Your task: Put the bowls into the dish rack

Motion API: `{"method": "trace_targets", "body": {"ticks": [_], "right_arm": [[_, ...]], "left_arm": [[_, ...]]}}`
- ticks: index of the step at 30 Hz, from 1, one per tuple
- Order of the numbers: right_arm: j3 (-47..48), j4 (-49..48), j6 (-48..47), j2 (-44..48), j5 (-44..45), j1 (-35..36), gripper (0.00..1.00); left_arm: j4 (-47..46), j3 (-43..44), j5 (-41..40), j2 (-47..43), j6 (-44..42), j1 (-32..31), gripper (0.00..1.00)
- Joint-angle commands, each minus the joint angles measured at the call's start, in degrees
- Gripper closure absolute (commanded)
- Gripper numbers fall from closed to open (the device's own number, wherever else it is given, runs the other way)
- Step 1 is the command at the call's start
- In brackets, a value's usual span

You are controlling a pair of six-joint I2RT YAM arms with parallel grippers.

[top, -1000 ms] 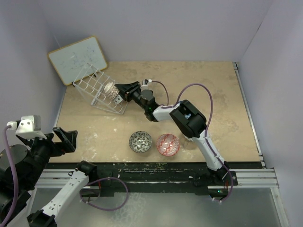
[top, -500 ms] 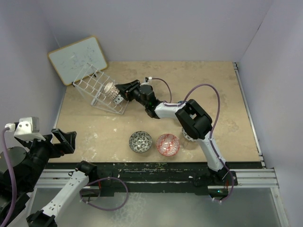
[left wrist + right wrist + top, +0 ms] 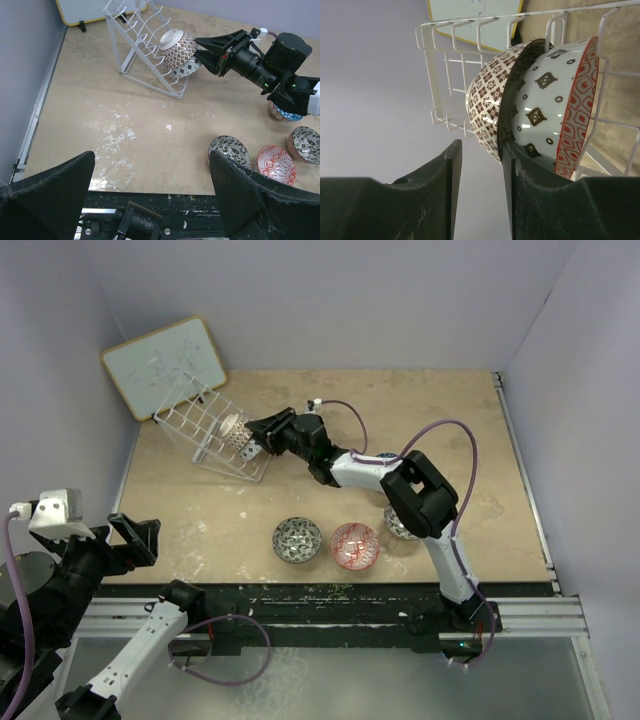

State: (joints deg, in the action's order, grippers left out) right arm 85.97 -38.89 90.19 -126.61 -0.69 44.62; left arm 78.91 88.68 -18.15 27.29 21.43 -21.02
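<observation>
The white wire dish rack [image 3: 200,427] [image 3: 134,45] [image 3: 451,75] leans tilted at the back left. Two bowls stand on edge in it: a brown-patterned bowl [image 3: 178,46] [image 3: 490,100] and a red-rimmed bowl [image 3: 572,105] nested behind it. My right gripper [image 3: 262,433] [image 3: 481,145] is at the brown bowl's rim, one finger inside, the other standing off its outside; the jaws are open. On the table lie a black-and-white bowl [image 3: 297,539] [image 3: 229,150], a red bowl [image 3: 354,545] [image 3: 276,165], a grey bowl [image 3: 306,144] and a blue bowl [image 3: 283,113] half hidden by the right arm. My left gripper [image 3: 140,538] [image 3: 151,160] hangs open and empty at the near left.
A wood-framed whiteboard [image 3: 165,364] leans against the wall behind the rack. The right arm [image 3: 420,495] and its cable arch over the middle of the table. A black rail [image 3: 330,590] runs along the near edge.
The right arm's elbow has swung rightward, uncovering the grey bowl by its forearm; its gripper stays at the rack. The left arm has hardly moved.
</observation>
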Motion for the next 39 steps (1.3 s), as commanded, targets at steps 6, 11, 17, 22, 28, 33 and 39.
{"method": "trace_targets", "body": {"ticks": [6,11,17,22,28,33,39], "right_arm": [[-4.0,0.0,-2.8,7.6,1.3,-0.6,0.59],[-5.9,0.9,-4.0,10.1,2.1,-0.6,0.59],[-8.1,2.5,-7.0,12.5,2.1,-0.7,0.59],[-10.0,11.2,-18.3,20.3,5.6,-0.7,0.58],[-11.6,29.3,-37.1,29.9,10.6,0.1,0.48],[-9.9,47.3,-50.2,32.9,17.2,5.7,0.37],[-7.1,62.3,-55.0,30.6,25.2,20.2,0.29]], "left_arm": [[-1.3,0.4,-0.4,-0.4,0.3,0.2,0.01],[-1.4,0.4,-0.5,-0.5,0.4,0.2,0.01],[-1.7,0.5,-0.7,-0.2,0.2,0.2,0.01],[-1.7,0.7,-1.0,0.3,0.0,0.2,0.01],[-2.0,1.1,-1.6,1.0,-0.1,0.2,0.01],[-3.1,0.6,-1.3,1.5,-0.3,0.2,0.01],[-3.6,0.3,-1.5,1.6,-0.1,0.3,0.01]]}}
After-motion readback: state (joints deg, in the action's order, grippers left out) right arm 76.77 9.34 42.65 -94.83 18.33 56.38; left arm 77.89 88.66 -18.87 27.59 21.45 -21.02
